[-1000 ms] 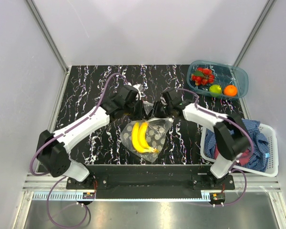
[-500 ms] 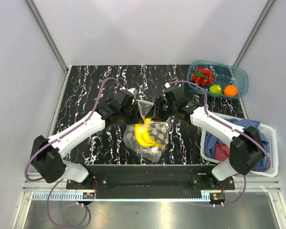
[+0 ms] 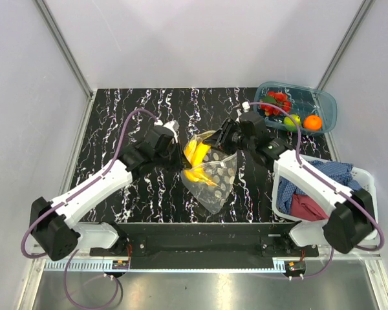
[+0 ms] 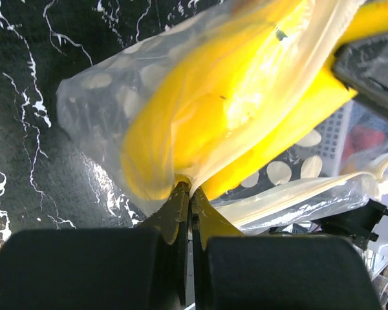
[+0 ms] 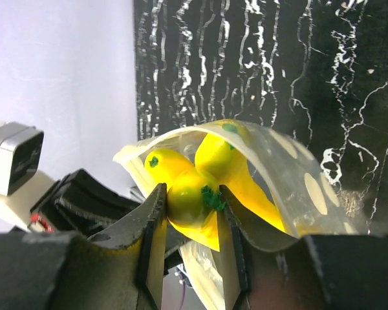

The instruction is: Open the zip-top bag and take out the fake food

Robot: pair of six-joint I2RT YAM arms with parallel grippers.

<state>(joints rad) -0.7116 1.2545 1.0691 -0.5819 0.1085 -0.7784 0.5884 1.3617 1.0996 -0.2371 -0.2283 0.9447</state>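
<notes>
Black white-veined marble counter [image 3: 116, 123]; clear dotted zip-top bag [image 3: 215, 184] held up mid-counter, mouth open. Bag edge nipped flat in left claw [image 4: 189, 197]; right claw [image 5: 191, 194] pinches yellow plastic banana bunch [image 3: 194, 154] at free tip, at bag mouth. Step: extraction. Next, likely: right draws bananas out, left anchors bag.

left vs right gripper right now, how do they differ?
Left gripper is fully shut, pinching thin plastic of the bag; right gripper stands wider, clamped around the end of the banana bunch. So the left gripper holds the wrapper, the right gripper the food. Both grip the same bundle, close together.
</notes>
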